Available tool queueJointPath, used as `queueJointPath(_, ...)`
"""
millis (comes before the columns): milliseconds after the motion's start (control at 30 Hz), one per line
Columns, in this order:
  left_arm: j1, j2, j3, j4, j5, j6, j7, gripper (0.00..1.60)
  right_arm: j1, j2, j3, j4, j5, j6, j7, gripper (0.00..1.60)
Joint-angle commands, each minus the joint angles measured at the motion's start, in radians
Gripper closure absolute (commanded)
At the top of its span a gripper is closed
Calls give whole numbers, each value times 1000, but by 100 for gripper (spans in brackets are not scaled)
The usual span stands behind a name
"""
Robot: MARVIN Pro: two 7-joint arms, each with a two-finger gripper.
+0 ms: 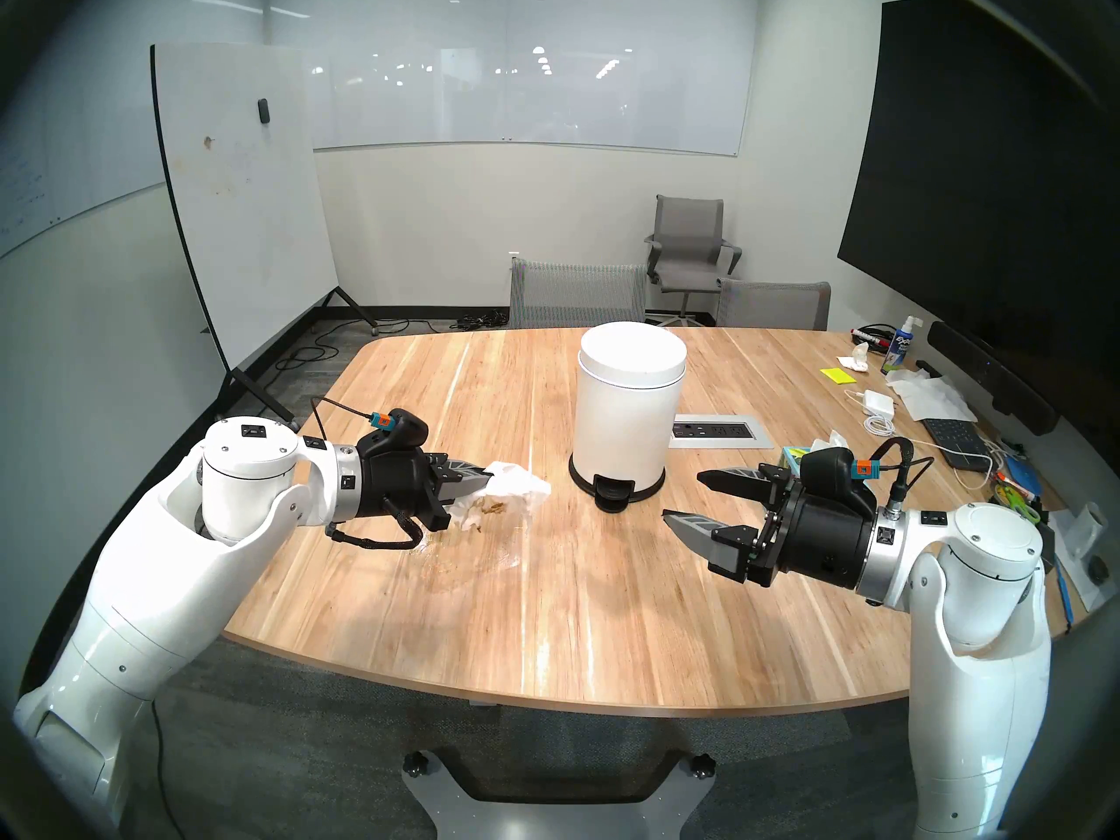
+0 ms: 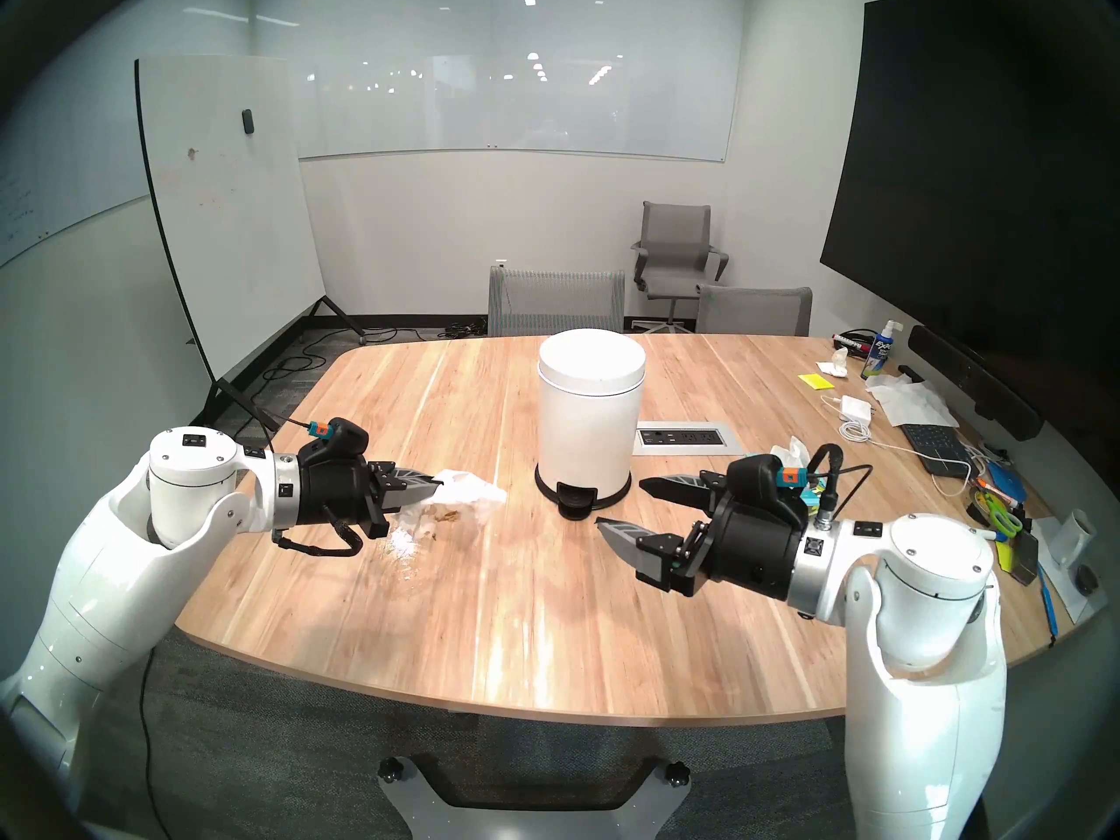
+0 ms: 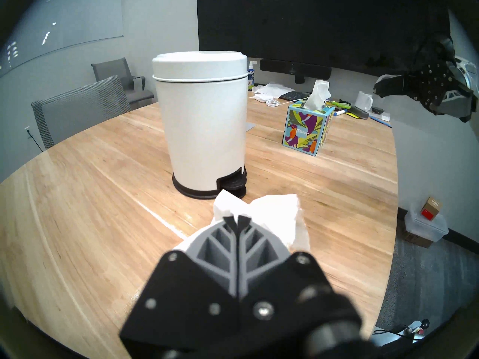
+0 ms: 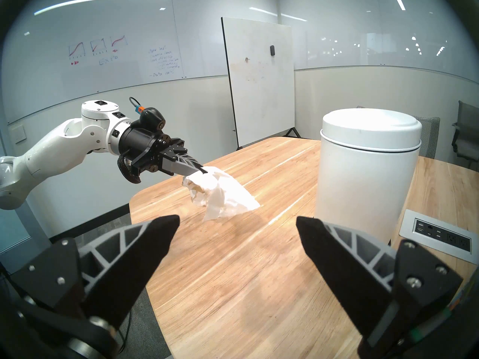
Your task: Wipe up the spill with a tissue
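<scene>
Spill point(image 1: 479, 551) mostly gone: only a faint wet smear with whitish flecks on the desk point(image 1: 582, 614), just below and near the left pincer point(image 1: 485, 478). Clamped shut on a crumpled white tissue point(image 1: 515, 493), that pincer, held clear of the wood and angled slightly downward toward the white pedal bin point(image 1: 627, 420). Brownish stains visible on the tissue's underside, so soaking up judged largely done. Tissue hanging loose from the fingertips in the right wrist view, not touching the surface. Right pincer point(image 1: 691, 499) spread wide and empty, hovering well apart from the tissue, near the bin's pedal point(image 1: 612, 494) side. Bin lid down. Tissue box point(image 3: 307, 129) standing to the right of the bin.

Step in hand, by judgement: lifting off after a wipe. Whether the sheen left on the wood is liquid or only glare: hard to say from the head views, possibly a thin film. Next move calls for either another pass, pressing the tissue flat over the smear, or carrying it to the bin, with the pedal pressed first to raise the lid.
</scene>
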Motion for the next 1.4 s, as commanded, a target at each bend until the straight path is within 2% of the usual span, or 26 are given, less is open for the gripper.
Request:
queueJointPath(0,-20,-13,-30,-41,-30,17,3,160,5,2,-3,-16,4,1,5,0)
queueJointPath(300,-6,-5,-52,-64,-44,31,6,160,5,2,-3,-16,4,2,5,0)
queueJointPath(833,8,14,-126,-88,-78,65,-13,160,22,16,-10,-7,-1,10,7,0)
queueJointPath(1067,11,11,-132,-87,-77,66,-15,160,76,43,-47,30,-11,36,-3,0)
queueJointPath(1367,12,11,-137,-86,-77,65,-18,160,177,63,-151,131,-30,40,-42,0)
